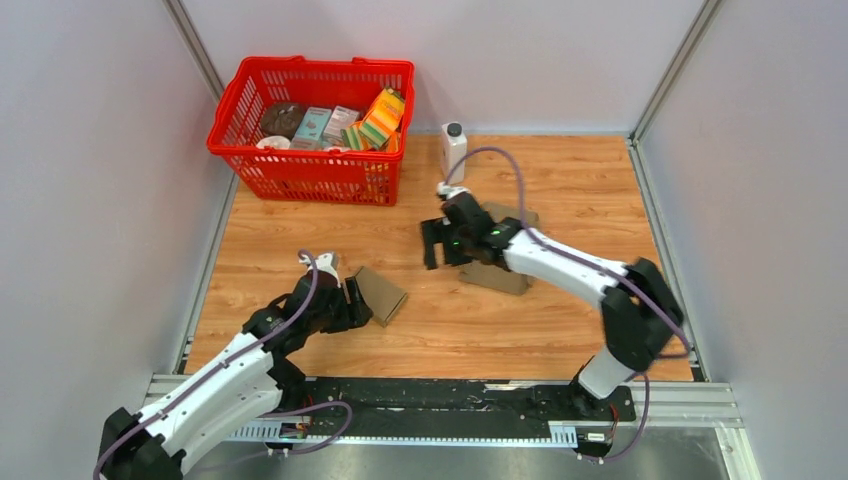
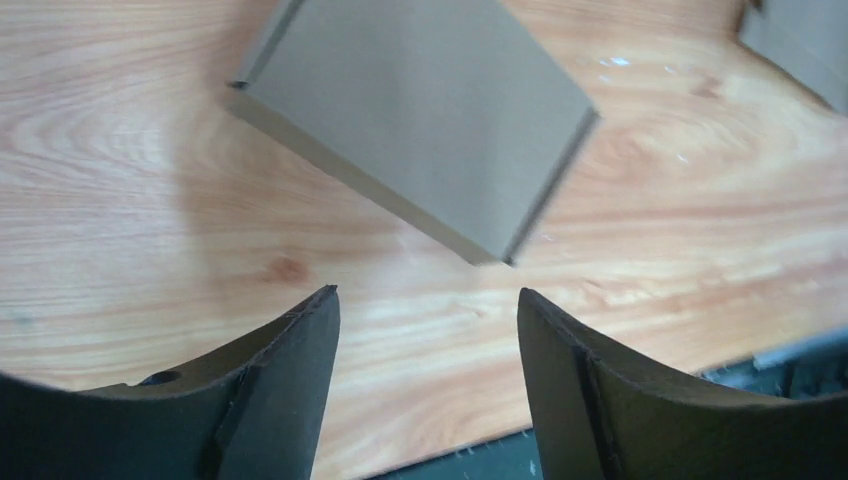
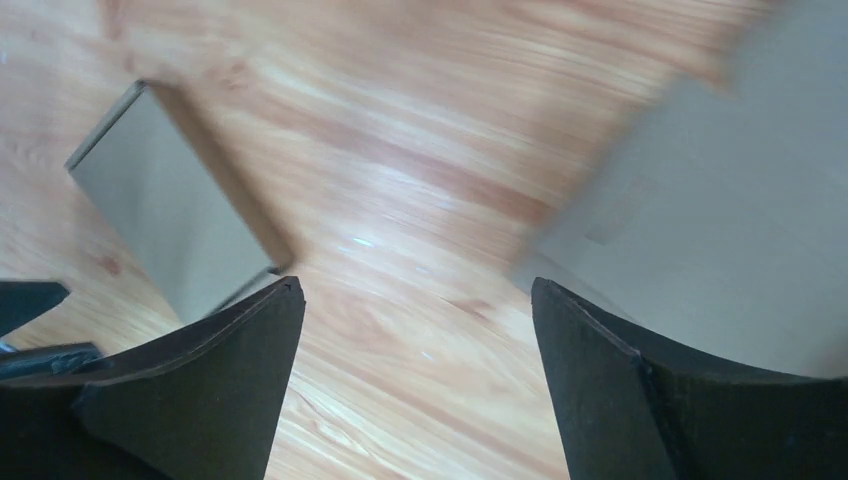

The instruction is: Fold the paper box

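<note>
1. Seeing the small box [image 1: 383, 294] lying flat on the counter [image 1: 560, 190], just beside my left tool [image 1: 357, 301], fingers released.
2. My right tool [image 1: 437, 248] hangs released over the larger cardboard [image 1: 496, 277].

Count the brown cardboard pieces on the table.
2. The near cardboard piece lies before the left gripper; the far cardboard piece sits under the right arm, partly hidden.
</note>
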Controlling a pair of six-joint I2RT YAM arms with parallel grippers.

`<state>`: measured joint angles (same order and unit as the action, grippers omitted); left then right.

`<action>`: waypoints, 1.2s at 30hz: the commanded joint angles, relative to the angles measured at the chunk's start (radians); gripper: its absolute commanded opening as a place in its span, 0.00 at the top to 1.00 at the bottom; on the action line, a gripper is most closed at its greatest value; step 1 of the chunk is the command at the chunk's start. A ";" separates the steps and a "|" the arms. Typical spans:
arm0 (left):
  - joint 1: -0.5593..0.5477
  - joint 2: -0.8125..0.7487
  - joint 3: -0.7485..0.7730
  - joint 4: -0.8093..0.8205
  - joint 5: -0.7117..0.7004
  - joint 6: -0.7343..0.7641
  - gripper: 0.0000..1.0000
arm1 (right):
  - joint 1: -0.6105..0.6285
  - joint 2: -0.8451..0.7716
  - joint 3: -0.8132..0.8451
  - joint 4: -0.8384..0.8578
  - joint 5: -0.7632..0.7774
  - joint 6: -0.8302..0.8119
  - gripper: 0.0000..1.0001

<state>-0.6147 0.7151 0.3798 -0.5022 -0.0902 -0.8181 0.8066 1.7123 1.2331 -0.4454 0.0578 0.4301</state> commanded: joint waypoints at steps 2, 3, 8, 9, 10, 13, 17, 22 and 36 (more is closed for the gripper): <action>-0.152 0.069 0.212 -0.120 0.052 0.201 0.25 | -0.220 -0.310 -0.254 -0.020 -0.005 0.068 0.09; -0.186 0.133 0.255 -0.125 -0.018 0.226 0.24 | -0.306 -0.363 -0.282 -0.010 -0.042 0.082 0.08; -0.316 0.649 0.557 -0.185 -0.129 0.388 0.24 | -0.518 -0.441 -0.369 0.002 -0.087 0.086 0.06; -0.325 0.706 0.586 -0.197 -0.152 0.402 0.24 | -0.555 -0.427 -0.365 -0.004 -0.079 0.073 0.06; -0.335 0.759 0.635 -0.203 -0.167 0.416 0.25 | -0.572 -0.412 -0.357 -0.019 -0.076 0.064 0.06; -0.339 0.905 0.682 -0.203 -0.222 0.433 0.25 | -0.601 -0.347 -0.324 -0.041 -0.059 0.024 0.06; -0.336 0.974 0.674 -0.211 -0.347 0.409 0.24 | -0.604 -0.272 -0.294 -0.058 -0.006 -0.001 0.08; -0.239 0.949 0.575 -0.156 -0.367 0.376 0.28 | -0.604 -0.229 -0.333 -0.018 -0.042 0.004 0.17; -0.016 0.735 0.590 -0.144 -0.416 0.390 0.24 | -0.596 -0.180 -0.425 0.053 -0.124 0.076 0.47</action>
<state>-0.6308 1.5818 0.9470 -0.6395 -0.4999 -0.4278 0.2066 1.5528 0.8505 -0.4320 -0.0582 0.4671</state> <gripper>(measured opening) 0.754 0.578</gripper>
